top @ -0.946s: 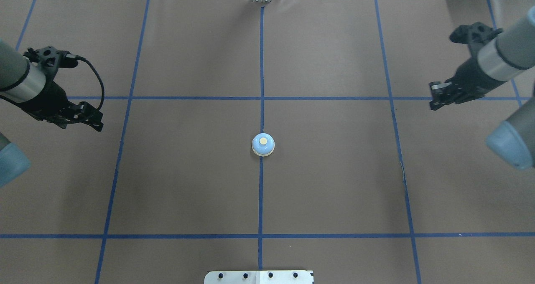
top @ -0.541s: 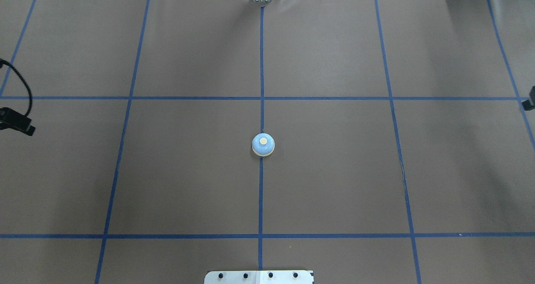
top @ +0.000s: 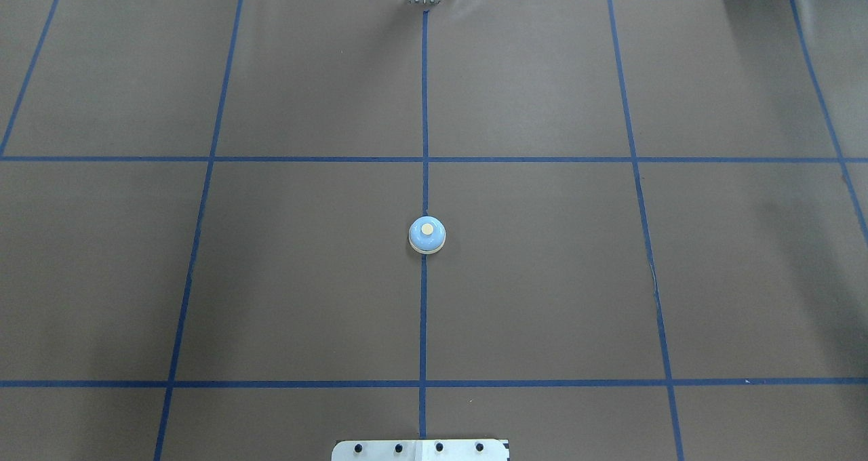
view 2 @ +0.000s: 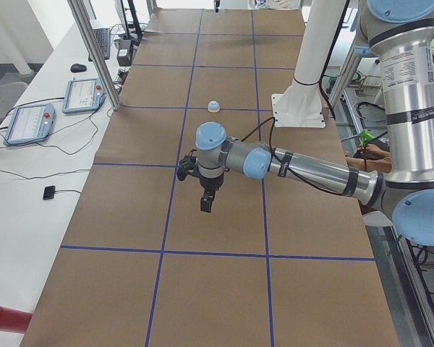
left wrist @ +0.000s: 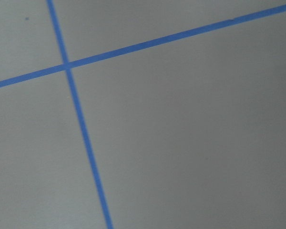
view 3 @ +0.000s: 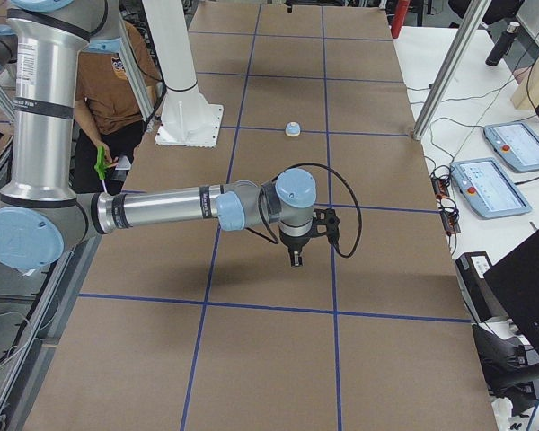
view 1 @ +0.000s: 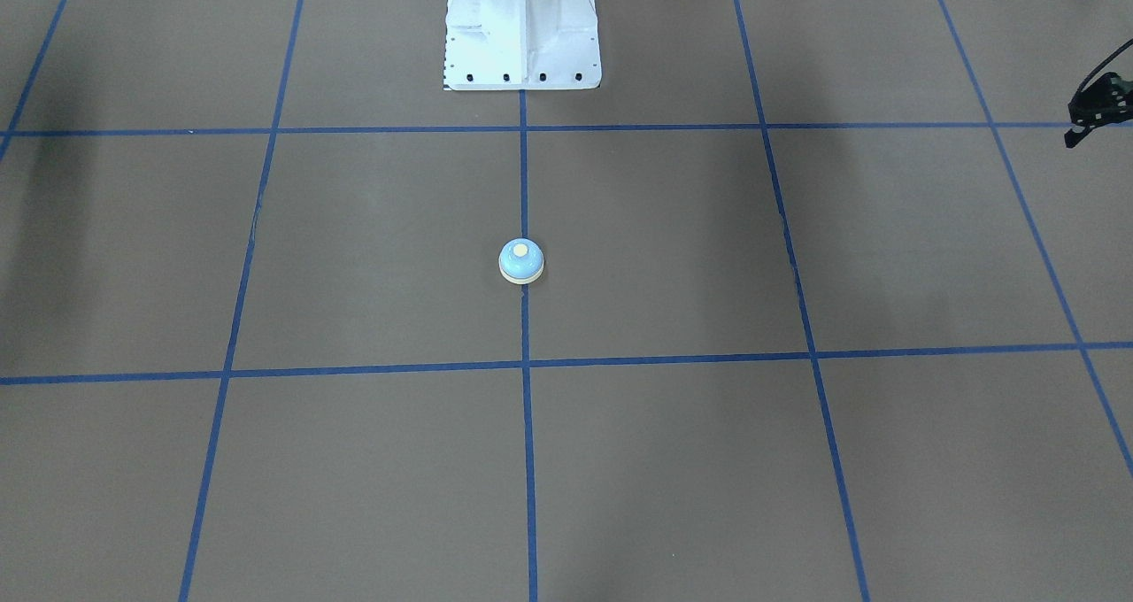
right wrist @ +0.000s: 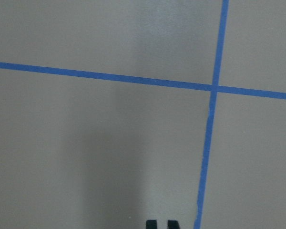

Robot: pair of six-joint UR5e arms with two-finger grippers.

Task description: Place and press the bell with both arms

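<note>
The light-blue bell (top: 427, 235) with its cream button stands upright on the centre blue line, nothing touching it. It also shows in the front view (view 1: 520, 262) and small in both side views (view 2: 214, 106) (view 3: 293, 129). My left gripper (view 2: 206, 204) hangs over the table far out to the left of the bell; only a black piece of it shows at the front view's right edge (view 1: 1093, 111), and I cannot tell its state. My right gripper (view 3: 295, 258) hangs far out to the right. Its two fingertips (right wrist: 151, 224) show close together and empty.
The brown table cover (top: 542, 278) carries a grid of blue tape lines. The white arm pedestal (view 1: 522, 27) stands at the table's robot side. Tablets (view 2: 29, 123) and cables lie on the white bench past the far edge. A person (view 3: 117, 99) sits beside the pedestal.
Both arms have drawn outward, the left to the left and the right to the right, and have left the overhead view. The bell has not moved.
</note>
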